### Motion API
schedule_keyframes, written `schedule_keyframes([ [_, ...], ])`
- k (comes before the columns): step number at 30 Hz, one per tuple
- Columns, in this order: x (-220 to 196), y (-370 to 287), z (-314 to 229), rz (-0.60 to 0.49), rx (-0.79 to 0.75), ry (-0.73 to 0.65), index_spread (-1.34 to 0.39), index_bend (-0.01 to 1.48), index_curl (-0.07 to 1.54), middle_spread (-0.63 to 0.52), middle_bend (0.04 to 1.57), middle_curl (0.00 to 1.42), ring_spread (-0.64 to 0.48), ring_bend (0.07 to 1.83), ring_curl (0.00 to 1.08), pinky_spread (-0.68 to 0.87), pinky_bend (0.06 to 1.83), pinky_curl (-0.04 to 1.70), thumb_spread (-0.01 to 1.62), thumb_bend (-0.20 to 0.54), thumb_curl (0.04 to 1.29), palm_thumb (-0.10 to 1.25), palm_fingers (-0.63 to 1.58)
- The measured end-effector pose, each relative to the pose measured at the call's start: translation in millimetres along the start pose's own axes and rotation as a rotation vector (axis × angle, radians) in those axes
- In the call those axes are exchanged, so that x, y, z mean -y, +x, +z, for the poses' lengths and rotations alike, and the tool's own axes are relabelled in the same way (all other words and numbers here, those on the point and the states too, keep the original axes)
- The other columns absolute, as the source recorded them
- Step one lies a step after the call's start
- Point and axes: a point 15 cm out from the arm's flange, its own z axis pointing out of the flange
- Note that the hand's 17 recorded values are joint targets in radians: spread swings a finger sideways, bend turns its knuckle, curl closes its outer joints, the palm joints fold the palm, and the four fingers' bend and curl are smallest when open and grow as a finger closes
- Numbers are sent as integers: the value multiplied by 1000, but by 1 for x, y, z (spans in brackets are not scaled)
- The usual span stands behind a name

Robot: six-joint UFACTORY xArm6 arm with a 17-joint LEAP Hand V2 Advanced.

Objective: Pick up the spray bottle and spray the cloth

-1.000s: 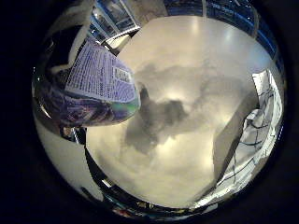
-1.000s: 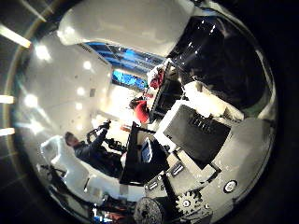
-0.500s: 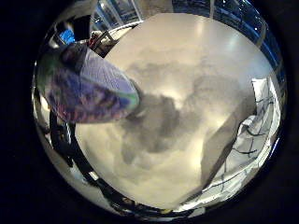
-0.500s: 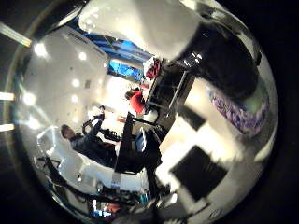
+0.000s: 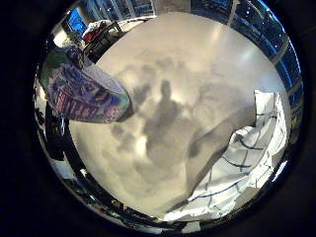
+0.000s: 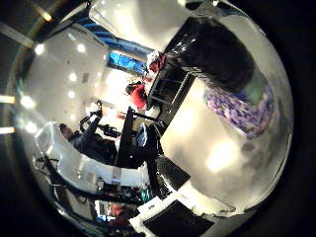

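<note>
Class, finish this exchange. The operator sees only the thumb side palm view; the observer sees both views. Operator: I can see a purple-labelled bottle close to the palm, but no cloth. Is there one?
Observer: Yes. A white cloth with dark grid lines lies crumpled on the white table.
Operator: Is it touching the spray bottle?
Observer: No. The spray bottle is apart from it, with bare table between them.
Operator: Is anything lying on that stretch?
Observer: Only shadows; no other object shows there.
</note>
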Motion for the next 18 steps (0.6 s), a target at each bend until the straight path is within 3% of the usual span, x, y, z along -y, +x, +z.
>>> schedule_keyframes([
  [12,-43,30,-97,21,-85,19,-431,166,262,-1,189,298,48,328,247,358,401,375,951,-19,307,545,16],
  [18,-99,16,-128,10,-135,-155,-428,173,277,24,182,294,108,284,242,371,394,353,960,-29,306,575,-8],
])
